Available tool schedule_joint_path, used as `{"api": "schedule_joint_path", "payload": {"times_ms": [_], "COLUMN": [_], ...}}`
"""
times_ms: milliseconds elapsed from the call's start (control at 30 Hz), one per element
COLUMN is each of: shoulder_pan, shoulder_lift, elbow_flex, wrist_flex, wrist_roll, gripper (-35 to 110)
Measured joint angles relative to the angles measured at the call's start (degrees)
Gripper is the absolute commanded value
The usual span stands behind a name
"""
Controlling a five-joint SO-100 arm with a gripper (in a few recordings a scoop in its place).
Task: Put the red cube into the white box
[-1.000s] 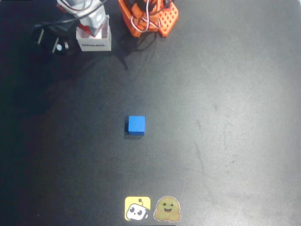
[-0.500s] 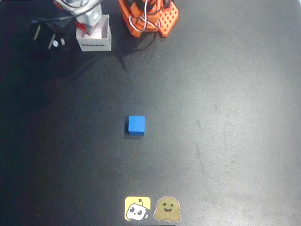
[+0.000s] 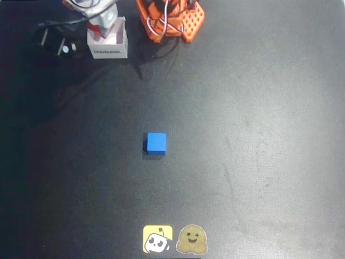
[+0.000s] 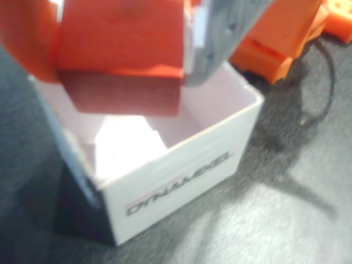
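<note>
The red cube (image 4: 121, 52) is held clamped in the gripper (image 4: 124, 38), just above the open mouth of the white box (image 4: 181, 170). If released off-centre, it could be caught on the box's thin wall and tipped out.

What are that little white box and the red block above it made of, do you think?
The white box looks like thin matte cardboard: slim walls, crisp folded edges, dark lettering printed on its side. The red cube, held in the gripper, has plain, even, dull faces; painted wood or plastic, the blurred wrist view cannot settle which.
</note>
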Motion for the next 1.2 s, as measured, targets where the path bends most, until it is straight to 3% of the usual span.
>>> {"api": "schedule_joint_path", "payload": {"times_ms": [300, 433, 500, 600, 833, 1033, 1200], "shoulder_pan": [0.0, 0.0, -0.1, -2.1, -22.7, -47.5, -59.4], "shoulder_lift": [0.0, 0.0, 0.0, 0.0, -0.7, -3.0, -3.8], "elbow_flex": [0.1, 0.1, 0.1, -0.9, -11.5, -12.1, -6.8], "wrist_flex": [1.7, 1.8, 1.8, 1.1, -4.7, -17.8, -27.9], "wrist_roll": [0.3, 0.3, 0.3, 0.3, 2.8, 13.4, 17.6], "gripper": [26, 14, 0, 0, 0, 0, 0]}}
